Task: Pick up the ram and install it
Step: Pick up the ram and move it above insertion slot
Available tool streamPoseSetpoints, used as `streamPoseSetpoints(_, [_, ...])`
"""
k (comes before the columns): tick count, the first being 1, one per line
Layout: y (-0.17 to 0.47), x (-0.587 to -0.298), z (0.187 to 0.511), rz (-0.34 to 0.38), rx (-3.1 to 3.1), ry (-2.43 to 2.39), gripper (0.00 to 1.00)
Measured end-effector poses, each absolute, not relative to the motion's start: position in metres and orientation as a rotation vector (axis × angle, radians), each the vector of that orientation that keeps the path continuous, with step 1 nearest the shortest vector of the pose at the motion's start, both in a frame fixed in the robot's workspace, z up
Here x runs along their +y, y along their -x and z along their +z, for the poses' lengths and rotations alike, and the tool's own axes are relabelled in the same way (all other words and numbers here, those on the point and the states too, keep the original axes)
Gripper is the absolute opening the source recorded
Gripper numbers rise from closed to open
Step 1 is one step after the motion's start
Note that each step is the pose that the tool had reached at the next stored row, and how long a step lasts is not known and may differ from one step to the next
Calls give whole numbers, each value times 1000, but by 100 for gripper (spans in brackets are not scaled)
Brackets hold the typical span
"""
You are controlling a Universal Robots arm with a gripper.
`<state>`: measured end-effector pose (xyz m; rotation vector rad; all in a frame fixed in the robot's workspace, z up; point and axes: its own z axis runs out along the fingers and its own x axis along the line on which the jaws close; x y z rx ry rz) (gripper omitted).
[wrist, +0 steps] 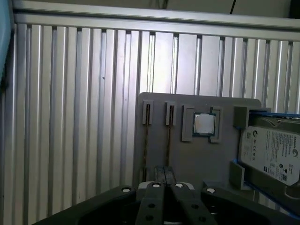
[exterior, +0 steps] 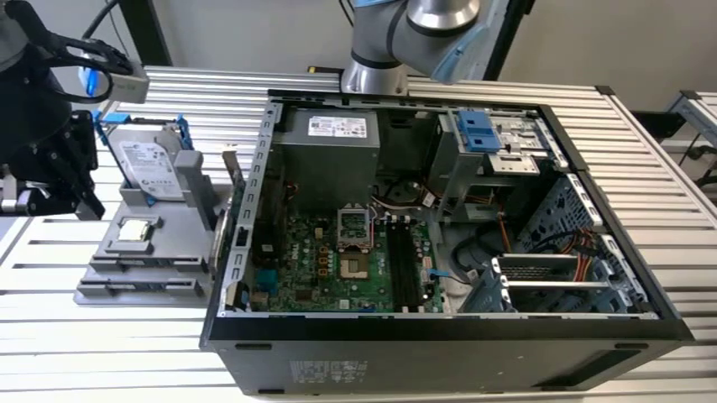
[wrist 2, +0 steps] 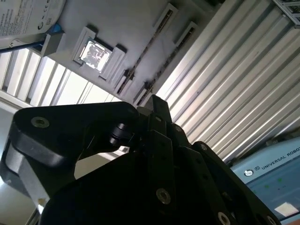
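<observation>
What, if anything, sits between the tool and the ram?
Nothing visible. In the first wrist view the black tool hangs at the edge of the grey plastic holder, and a thin dark ram stick, edge-on in its slot, lies just beyond with only bare holder between.

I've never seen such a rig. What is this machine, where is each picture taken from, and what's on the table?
The silver-and-blue tube at the top of the exterior view is a robot arm; a black gripper hangs above a ribbed metal table. Both wrist views come from cameras riding near that gripper. On the table stands an open computer case showing its green motherboard. Beside it, at the exterior view's left, a grey holder carries a hard drive in a blue frame, a square processor chip and two thin boards on edge in slots, apparently the ram. I cannot tell whether the gripper holds anything.
</observation>
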<state>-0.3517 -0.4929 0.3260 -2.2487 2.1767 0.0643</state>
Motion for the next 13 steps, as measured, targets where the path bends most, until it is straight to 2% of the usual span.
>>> streamPoseSetpoints(4, [352,-493,326,64,2177,2249,0])
streamPoseSetpoints(5, [352,-493,326,64,2177,2249,100])
streamPoseSetpoints(13, [352,-493,326,62,2177,2250,100])
